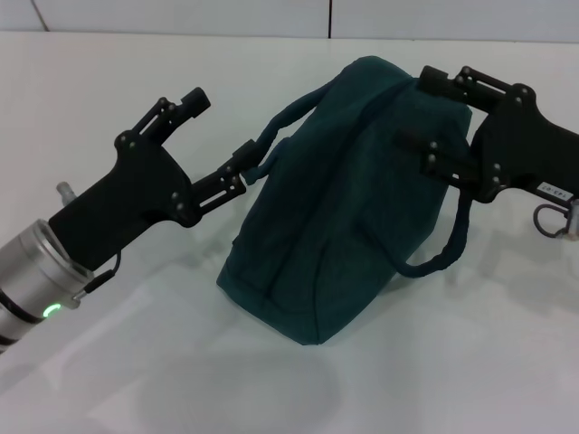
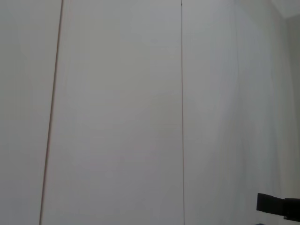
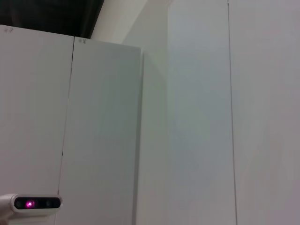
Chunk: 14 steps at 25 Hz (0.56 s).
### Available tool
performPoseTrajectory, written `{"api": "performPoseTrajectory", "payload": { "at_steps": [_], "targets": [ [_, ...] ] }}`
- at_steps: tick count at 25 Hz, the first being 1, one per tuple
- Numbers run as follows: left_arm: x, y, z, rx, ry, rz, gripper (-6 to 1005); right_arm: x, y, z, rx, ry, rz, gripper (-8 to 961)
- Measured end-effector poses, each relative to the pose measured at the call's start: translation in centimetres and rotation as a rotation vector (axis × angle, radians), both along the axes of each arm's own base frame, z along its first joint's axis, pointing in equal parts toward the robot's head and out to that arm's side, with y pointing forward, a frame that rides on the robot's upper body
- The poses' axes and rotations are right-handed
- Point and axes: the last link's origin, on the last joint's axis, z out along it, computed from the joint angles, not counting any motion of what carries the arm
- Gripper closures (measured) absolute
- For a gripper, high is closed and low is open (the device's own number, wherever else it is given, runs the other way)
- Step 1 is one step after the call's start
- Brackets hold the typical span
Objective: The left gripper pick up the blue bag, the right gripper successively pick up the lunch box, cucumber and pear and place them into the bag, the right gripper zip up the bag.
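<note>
The blue bag (image 1: 344, 208) lies on its side in the middle of the white table (image 1: 109, 72) in the head view, one strap looped toward the left and the other strap (image 1: 450, 246) hanging at its right. My left gripper (image 1: 220, 136) is open to the left of the bag, its lower finger (image 1: 233, 174) touching the left strap (image 1: 280, 127). At the bag's upper right end my right gripper (image 1: 416, 110) is open, its fingers spread against the fabric. The lunch box, cucumber and pear are out of view.
Both wrist views face pale wall panels. A dark part (image 2: 277, 206) shows at a corner of the left wrist view. A white device with a pink light (image 3: 32, 204) shows low in the right wrist view.
</note>
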Motion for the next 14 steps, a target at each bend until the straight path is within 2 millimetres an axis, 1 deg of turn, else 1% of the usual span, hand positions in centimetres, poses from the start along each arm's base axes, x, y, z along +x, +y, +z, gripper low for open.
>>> {"api": "performPoseTrajectory", "payload": {
  "at_steps": [6,14],
  "targets": [
    [0.09,0.19,-0.03,0.002,0.002,0.0,123,-0.09,0.04,0.13,0.019,0.013,0.008,333],
    [0.21,0.18,-0.2,-0.002,0.0,-0.001,121,0.3,-0.16,0.14,0.046,0.037,-0.003,333]
  ]
}}
